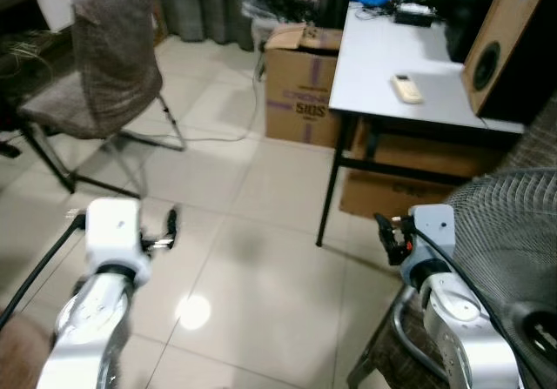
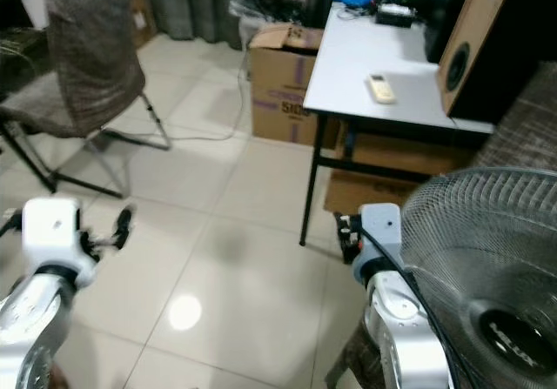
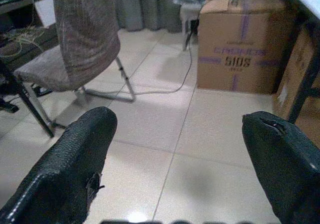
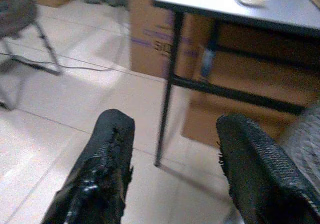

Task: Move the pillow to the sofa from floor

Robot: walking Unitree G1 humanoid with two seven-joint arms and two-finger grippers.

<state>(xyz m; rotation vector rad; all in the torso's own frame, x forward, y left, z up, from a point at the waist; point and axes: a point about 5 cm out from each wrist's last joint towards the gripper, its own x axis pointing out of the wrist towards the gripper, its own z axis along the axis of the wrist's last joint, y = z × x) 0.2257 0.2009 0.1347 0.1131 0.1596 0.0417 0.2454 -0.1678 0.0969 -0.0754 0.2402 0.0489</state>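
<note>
Neither a pillow nor a sofa can be made out in these frames. My left gripper (image 1: 171, 224) hangs low over the pale tiled floor (image 1: 261, 258), at the lower left. In the left wrist view its fingers (image 3: 80, 159) stand wide apart with nothing between them, so the left gripper (image 3: 182, 124) is open. My right gripper (image 1: 388, 234) is held low at the right, close to the table leg (image 1: 329, 189). It is open too (image 4: 175, 126), with bare floor showing between its fingers (image 4: 107, 154).
A grey chair (image 1: 109, 67) stands at the back left, and a cable (image 1: 218, 137) trails on the floor behind it. A cardboard box (image 1: 300, 84) sits beside a white table (image 1: 383, 102) bearing a remote (image 1: 406, 89) and a speaker (image 1: 509, 41). A fan grille (image 2: 487, 267) is close at right.
</note>
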